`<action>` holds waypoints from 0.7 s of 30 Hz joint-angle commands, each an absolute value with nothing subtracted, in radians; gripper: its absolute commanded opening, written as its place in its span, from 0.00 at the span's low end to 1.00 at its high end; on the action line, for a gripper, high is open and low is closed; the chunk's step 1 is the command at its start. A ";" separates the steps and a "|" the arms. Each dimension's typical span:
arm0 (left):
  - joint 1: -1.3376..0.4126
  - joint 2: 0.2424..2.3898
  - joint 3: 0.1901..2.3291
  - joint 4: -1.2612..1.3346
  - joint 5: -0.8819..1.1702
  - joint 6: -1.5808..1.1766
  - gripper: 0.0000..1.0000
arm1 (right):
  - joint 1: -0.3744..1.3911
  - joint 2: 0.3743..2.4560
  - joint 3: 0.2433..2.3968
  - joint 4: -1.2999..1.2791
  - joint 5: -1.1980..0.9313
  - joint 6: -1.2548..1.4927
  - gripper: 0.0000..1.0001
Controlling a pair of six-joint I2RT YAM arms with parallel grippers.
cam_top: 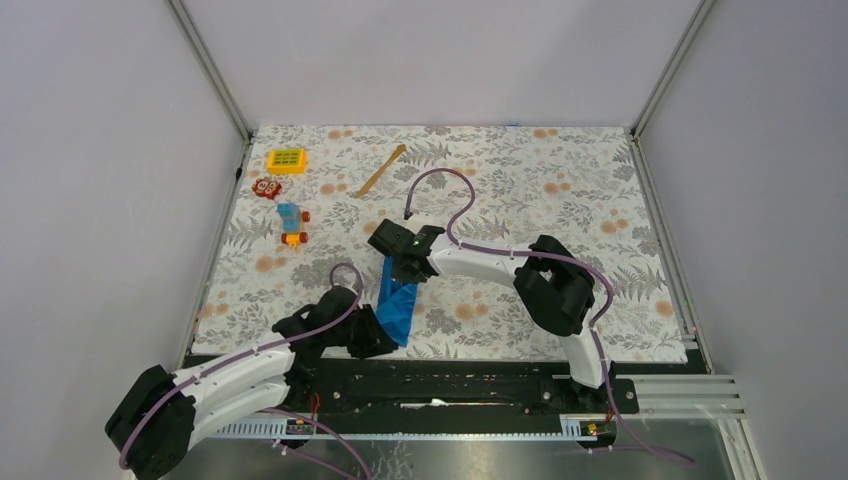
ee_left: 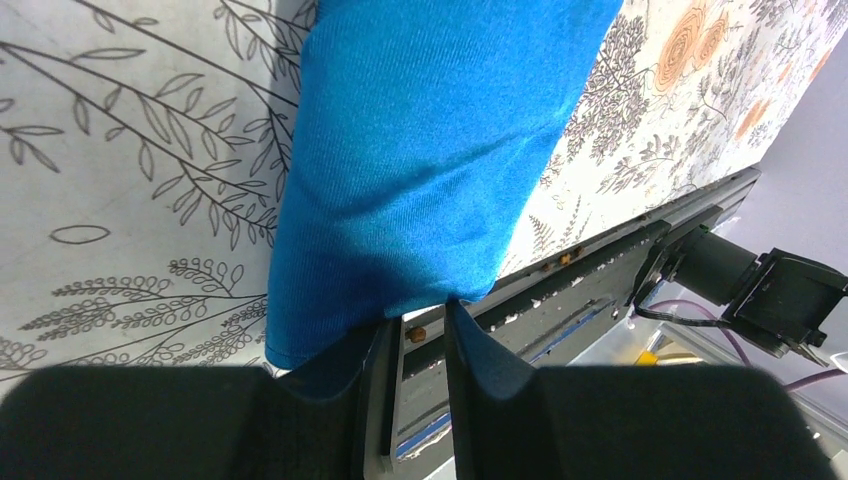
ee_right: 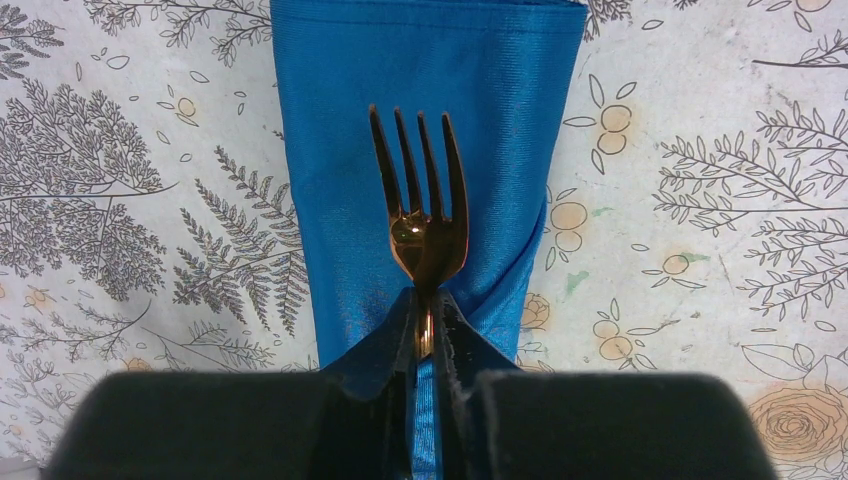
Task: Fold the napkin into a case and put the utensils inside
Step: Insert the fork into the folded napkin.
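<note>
The royal-blue napkin (cam_top: 398,305) lies folded into a long narrow case near the table's front edge. My left gripper (cam_top: 378,338) is at its near end. In the left wrist view the cloth (ee_left: 420,150) drapes over one fingertip, and the narrowly parted jaws of the gripper (ee_left: 420,320) are at its near corner. My right gripper (cam_top: 405,262) is over the far end, shut on the handle of the metal fork (ee_right: 425,210). The tines point along the cloth (ee_right: 430,70), just above it. The flat wooden knife-like stick (cam_top: 381,170) lies at the back of the table.
A yellow toy (cam_top: 286,160), a red toy (cam_top: 266,187) and a blue-orange toy (cam_top: 291,224) sit at the back left. The black base rail (cam_top: 450,375) runs along the near edge, just in front of the left gripper. Grey walls enclose three sides.
</note>
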State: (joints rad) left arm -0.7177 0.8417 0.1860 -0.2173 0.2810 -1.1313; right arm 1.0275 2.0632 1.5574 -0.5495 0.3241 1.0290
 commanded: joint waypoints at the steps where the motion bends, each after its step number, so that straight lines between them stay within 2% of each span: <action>1: -0.719 0.815 0.203 -0.245 0.220 -1.121 0.27 | 1.038 2.013 1.548 -0.590 0.346 1.048 0.12; 9: -0.719 0.767 0.238 -0.300 0.226 -1.107 0.31 | 1.039 1.984 1.565 -0.592 0.400 0.998 0.26; 15: -0.719 0.693 0.294 -0.370 0.260 -1.099 0.41 | 1.038 1.908 1.601 -0.606 0.448 0.890 0.40; 19: -0.719 0.630 0.400 -0.399 0.295 -1.065 0.49 | 1.019 1.789 1.548 -0.551 0.512 0.689 0.69; 21: -0.717 0.624 0.472 -0.402 0.257 -1.013 0.55 | 0.988 1.698 1.401 -0.423 0.413 0.475 0.76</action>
